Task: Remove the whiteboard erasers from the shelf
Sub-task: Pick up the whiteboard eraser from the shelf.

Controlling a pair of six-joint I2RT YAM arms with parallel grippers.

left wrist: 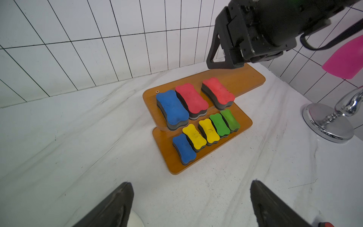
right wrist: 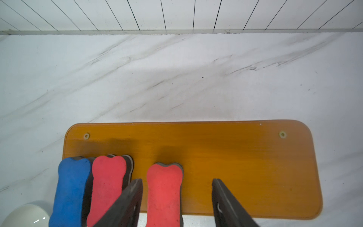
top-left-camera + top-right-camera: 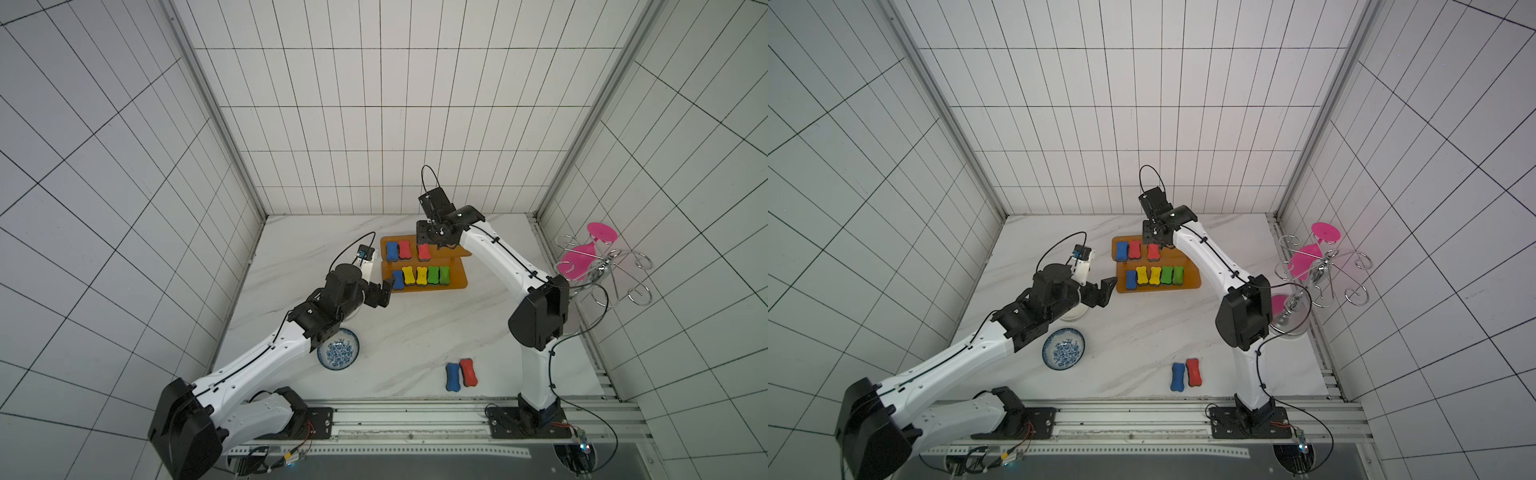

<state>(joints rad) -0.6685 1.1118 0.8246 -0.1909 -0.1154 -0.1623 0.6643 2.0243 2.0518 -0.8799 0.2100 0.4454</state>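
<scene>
Beside shelf (image 3: pixel 1192 281), arm (image 3: pixel 1054 287) half-hides probable bowl (image 3: pixel 1074 314).

We see matt, faintly pitted foam on the whiteboard erasers (image 1: pixel 172 107), each backed with a dark felt-like layer, lying on the shelf (image 1: pixel 249 78), whose orange boards look smooth and glossy with a faint grain. Beside the shelf, the rack base (image 1: pixel 322 127) gleams as mirror-polished metal. Under the shelf, the tabletop (image 1: pixel 78 137) wears a marble-print covering, matt and slightly wrinkled.
</scene>
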